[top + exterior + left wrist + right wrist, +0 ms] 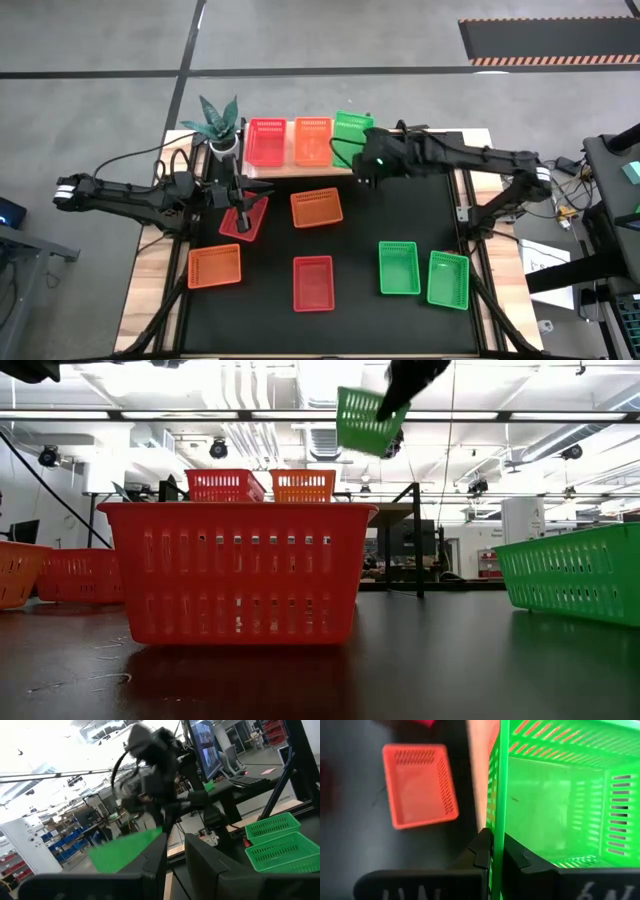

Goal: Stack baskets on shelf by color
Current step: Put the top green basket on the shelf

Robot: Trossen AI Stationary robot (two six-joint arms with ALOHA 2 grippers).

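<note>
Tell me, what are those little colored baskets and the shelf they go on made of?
The baskets, like the green basket held in the right hand, look like molded plastic: slotted walls, light glowing through, slight gloss. The shelf looks like unfinished light wood, pale and matte, though grain is hard to make out.

Red and orange mesh baskets sit on the wooden shelf, a green basket hangs tilted above its right end, and six more baskets lie scattered on the black tabletop.

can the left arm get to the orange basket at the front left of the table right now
Probably yes: the left gripper is empty. The orange basket lies uncovered on its side, nothing between.
</note>
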